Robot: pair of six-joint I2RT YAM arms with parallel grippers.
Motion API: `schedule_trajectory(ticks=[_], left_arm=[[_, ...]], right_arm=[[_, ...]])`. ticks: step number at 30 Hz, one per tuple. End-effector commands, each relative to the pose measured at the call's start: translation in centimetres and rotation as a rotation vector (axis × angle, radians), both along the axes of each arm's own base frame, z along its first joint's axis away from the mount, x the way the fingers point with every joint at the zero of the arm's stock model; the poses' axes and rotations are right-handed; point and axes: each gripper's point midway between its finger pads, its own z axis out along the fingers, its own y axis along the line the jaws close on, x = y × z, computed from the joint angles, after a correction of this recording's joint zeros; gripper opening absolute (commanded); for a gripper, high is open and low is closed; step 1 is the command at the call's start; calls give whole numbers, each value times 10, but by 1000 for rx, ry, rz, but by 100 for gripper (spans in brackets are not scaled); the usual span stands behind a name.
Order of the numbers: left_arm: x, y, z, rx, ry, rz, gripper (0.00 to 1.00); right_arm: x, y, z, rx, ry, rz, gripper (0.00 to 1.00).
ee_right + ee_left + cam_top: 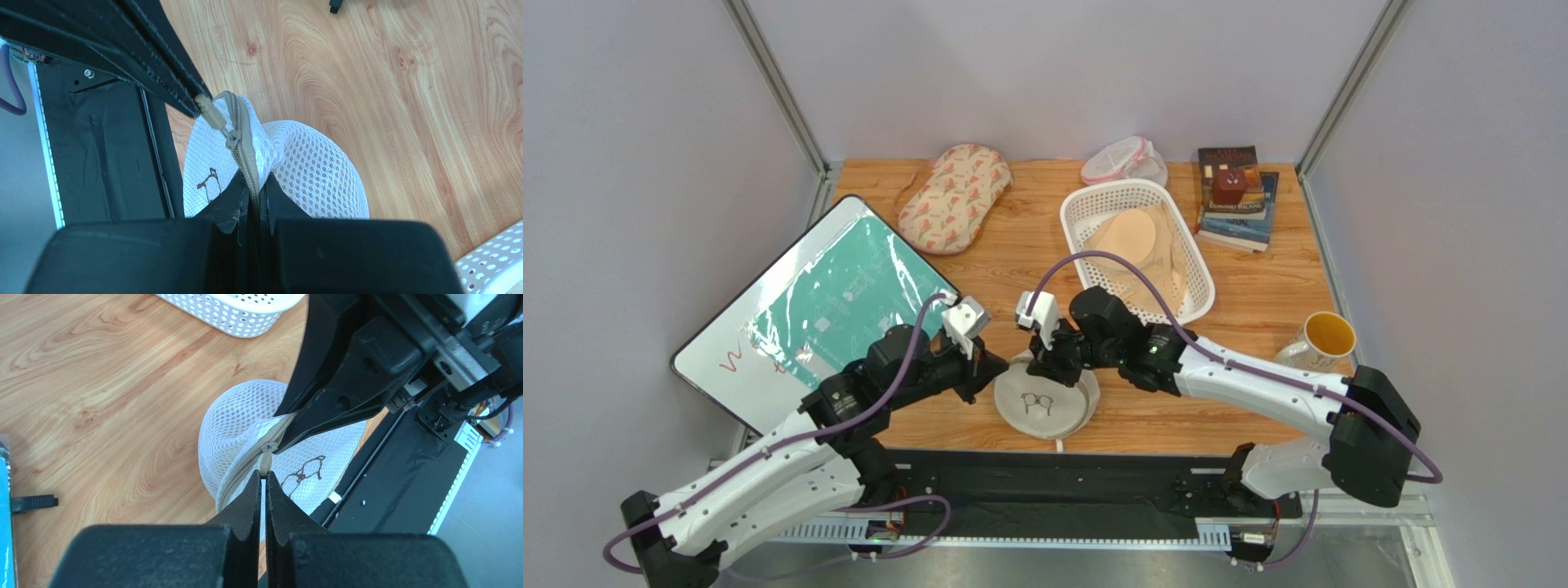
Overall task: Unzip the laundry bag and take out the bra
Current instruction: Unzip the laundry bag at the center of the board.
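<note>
The round cream-white mesh laundry bag [1048,402] with a black bra icon lies at the table's near edge, between both arms. It also shows in the left wrist view [239,416] and in the right wrist view [313,171]. My left gripper [264,475] is shut on the beige zipper pull [266,462], which the right wrist view [210,113] also shows. My right gripper [253,187] is shut on the bag's zip seam [242,138], pinching the edge up just beside the slider. From above, the left gripper [999,365] and right gripper [1043,363] meet over the bag's far rim. The mustard bra is hidden.
A white basket [1112,190] holding a pale peach bra [1143,239] stands behind the bag. An oval patterned bag [955,194], a small pink-trimmed mesh bag [1122,159], a stack of books [1234,196], a mug [1323,339] and a whiteboard [817,306] are around.
</note>
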Motion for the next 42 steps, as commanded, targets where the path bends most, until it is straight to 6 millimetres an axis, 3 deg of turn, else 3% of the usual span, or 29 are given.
schedule_trajectory(ticks=[1,10,27,29,30,33,38,42], left_arm=[[8,12,8,-6,-20,82,0],[9,22,4,-12,-12,138,0],[11,42,-10,11,40,254,0],[8,39,-9,6,46,234,0],[7,37,-7,6,47,218,0],[3,29,0,-1,46,168,0],[-2,12,3,-17,42,69,0],[-4,-2,4,-44,39,6,0]], right_arm=[[9,-17,4,10,-32,-97,0],[8,-35,29,89,-83,-178,0],[24,-70,32,117,-84,-425,0],[21,-70,29,107,-68,-412,5],[20,-69,30,105,-61,-408,22],[12,-70,29,78,-31,-375,48],[3,-68,39,91,-25,-321,44],[2,-71,36,76,-25,-325,55]])
